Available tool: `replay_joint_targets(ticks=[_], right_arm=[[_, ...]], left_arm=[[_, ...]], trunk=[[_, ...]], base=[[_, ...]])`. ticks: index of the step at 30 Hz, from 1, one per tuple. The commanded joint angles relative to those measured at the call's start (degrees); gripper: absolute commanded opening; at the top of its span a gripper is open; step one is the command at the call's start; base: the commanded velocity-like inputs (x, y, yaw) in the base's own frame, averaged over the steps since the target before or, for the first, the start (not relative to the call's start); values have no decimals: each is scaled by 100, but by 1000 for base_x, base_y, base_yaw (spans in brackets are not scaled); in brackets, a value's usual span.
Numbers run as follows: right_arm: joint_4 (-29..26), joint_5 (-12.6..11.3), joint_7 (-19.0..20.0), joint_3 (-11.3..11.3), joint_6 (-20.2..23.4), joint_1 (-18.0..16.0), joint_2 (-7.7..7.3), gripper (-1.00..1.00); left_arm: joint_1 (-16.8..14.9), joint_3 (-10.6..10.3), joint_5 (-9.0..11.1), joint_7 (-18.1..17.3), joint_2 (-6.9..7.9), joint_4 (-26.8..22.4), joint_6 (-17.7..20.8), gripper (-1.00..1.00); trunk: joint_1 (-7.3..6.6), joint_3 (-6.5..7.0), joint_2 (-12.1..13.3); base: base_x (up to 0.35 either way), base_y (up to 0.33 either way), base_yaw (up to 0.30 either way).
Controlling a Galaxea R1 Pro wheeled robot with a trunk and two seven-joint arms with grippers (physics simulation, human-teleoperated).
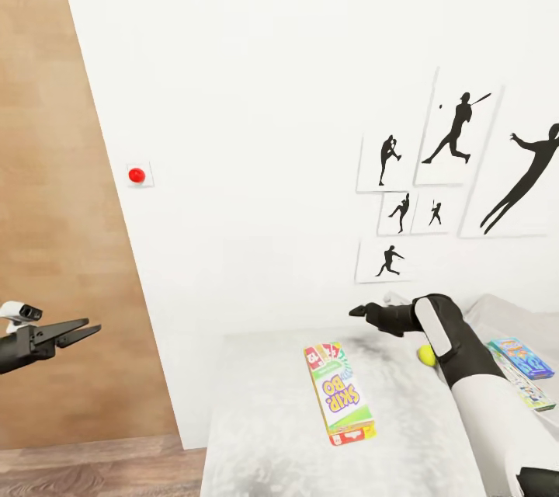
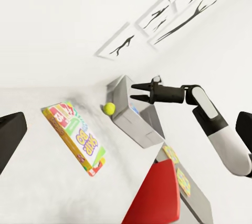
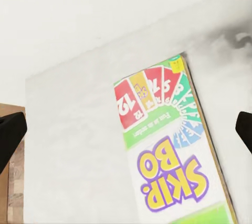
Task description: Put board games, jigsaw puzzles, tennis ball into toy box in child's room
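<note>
Right gripper [image 1: 359, 313], fingers spread and empty, hovers over the desk [image 1: 264, 411]; Skip-Bo game [image 1: 339, 393] and ball [image 1: 426, 355] lie unboxed. Left gripper [image 1: 84, 330], slightly parted, idles.

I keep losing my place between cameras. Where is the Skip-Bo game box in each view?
Head view: Skip-Bo box flat on the grey table top, lower centre.
Left wrist view: the box at lower left.
Right wrist view: the box close up, right of centre.
Shared landmark: the white wall behind the table.

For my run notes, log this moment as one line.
right gripper: open, over table | left gripper: open, empty | Skip-Bo box: flat on table | tennis ball: beside right arm
</note>
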Motion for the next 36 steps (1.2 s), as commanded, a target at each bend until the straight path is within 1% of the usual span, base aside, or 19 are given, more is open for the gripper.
replay_joint_targets(ticks=[1, 7, 12, 23, 28, 36], right_arm=[[13, 50, 39, 7, 24, -10, 6, 100], [80, 61, 6, 60, 11, -40, 21, 100], [117, 62, -5, 79, -132, -52, 32, 100], [366, 66, -9, 87, -281, -64, 25, 100], [453, 67, -9, 90, -435, -65, 33, 100], [689, 142, -9, 97, -622, -66, 37, 100]], left_arm=[[-1, 2, 2, -21, 2, 14, 64, 100], [-1, 7, -8, -33, 1, 56, 92, 100], [-1, -2, -38, -19, -3, 67, 107, 100], [-9, -6, -10, 14, -8, 78, 116, 100], [-10, -4, -10, 19, -28, 85, 114, 100], [-10, 16, -14, 17, -34, 88, 105, 100]], trunk=[[2, -3, -5], [2, -3, -5], [2, -21, -5], [2, -114, -5], [2, -160, -5], [2, -235, -5]], base=[[0, 0, 0], [0, 0, 0], [0, 0, 0], [0, 0, 0], [0, 0, 0], [0, 0, 0]])
